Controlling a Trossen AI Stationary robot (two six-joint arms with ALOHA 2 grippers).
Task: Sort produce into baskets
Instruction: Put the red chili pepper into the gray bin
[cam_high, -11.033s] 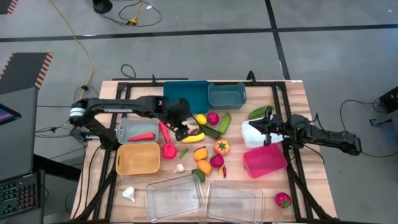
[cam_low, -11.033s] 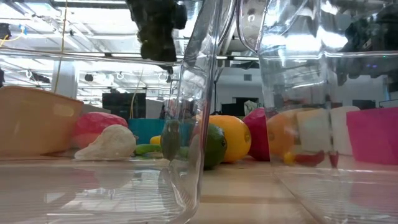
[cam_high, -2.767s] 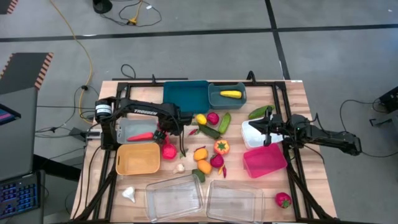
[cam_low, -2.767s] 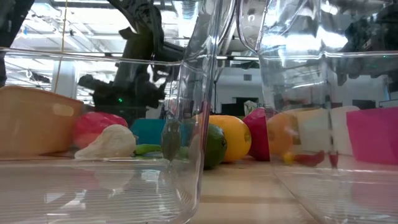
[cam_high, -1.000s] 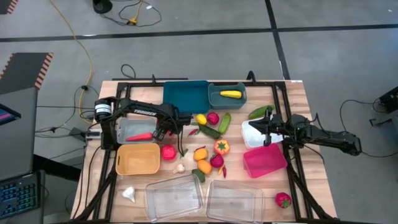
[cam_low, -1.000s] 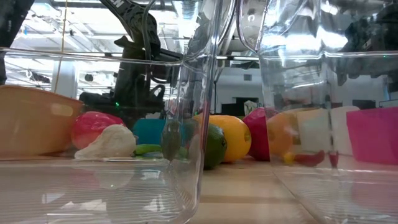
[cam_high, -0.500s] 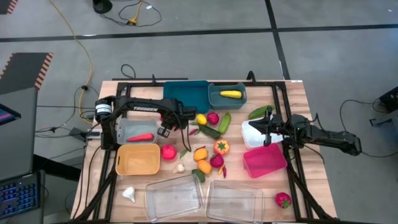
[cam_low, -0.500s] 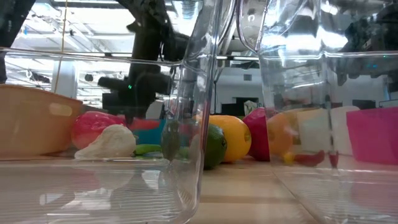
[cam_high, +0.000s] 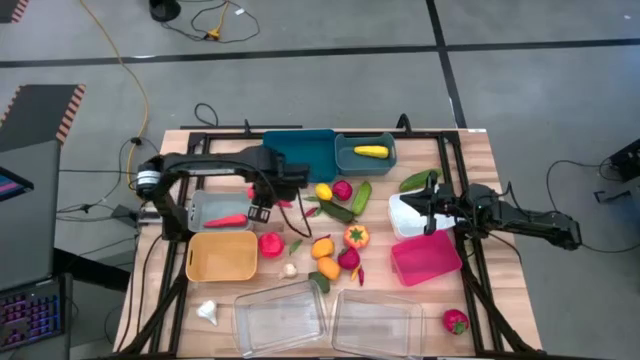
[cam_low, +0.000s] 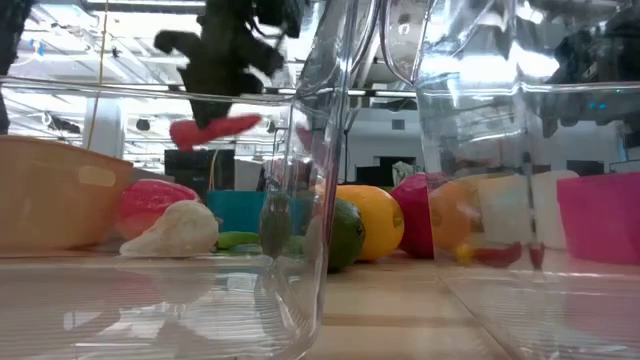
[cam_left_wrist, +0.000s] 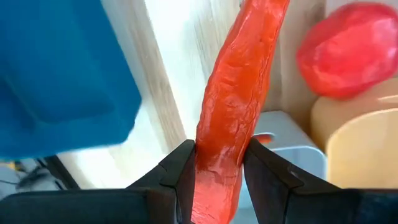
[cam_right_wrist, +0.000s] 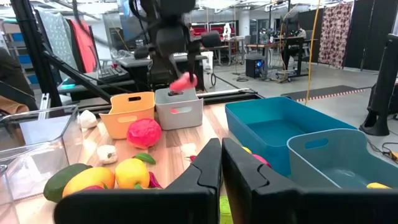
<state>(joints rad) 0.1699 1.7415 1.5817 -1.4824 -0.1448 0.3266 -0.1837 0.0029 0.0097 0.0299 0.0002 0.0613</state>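
One item in transit — a long red chili pepper (cam_left_wrist: 225, 118), clamped between the fingers of my left gripper (cam_high: 272, 200) and lifted clear of the desk (cam_high: 470, 150). In the low view it hangs level, above everything else in view. From overhead the gripper sits between the big teal basket (cam_high: 300, 152) and the grey basket (cam_high: 222, 209), just off the grey basket's near corner.

Grey basket: already holds one red pepper (cam_high: 231, 219). I judge this is where the carried one belongs.

Small teal basket (cam_high: 365, 153): one yellow piece (cam_high: 370, 151) inside.

Tan-yellow basket (cam_high: 221, 254): nothing visible in it; a pink-red round fruit (cam_high: 270, 244) lies just beside it.

Unsorted, mid-desk: a lemon (cam_high: 323, 191), a cucumber (cam_high: 361, 195), a tomato-like orange piece (cam_high: 356, 236), an orange fruit (cam_high: 327, 267), garlic (cam_high: 288, 269) — a loose cluster.

White basket (cam_high: 410, 215) and magenta basket (cam_high: 426, 258): on the right side. My right gripper (cam_high: 428, 208) rests over the white basket, fingers pressed together, holding nothing.

Two clear trays (cam_high: 281, 316) at the front edge, apparently bare.

Step in hand: carrying the pepper to its basket. Next move, as I judge it: shift the left gripper over the grey basket's middle, lower it, then part the fingers. The pepper is long, so it could catch the rim.
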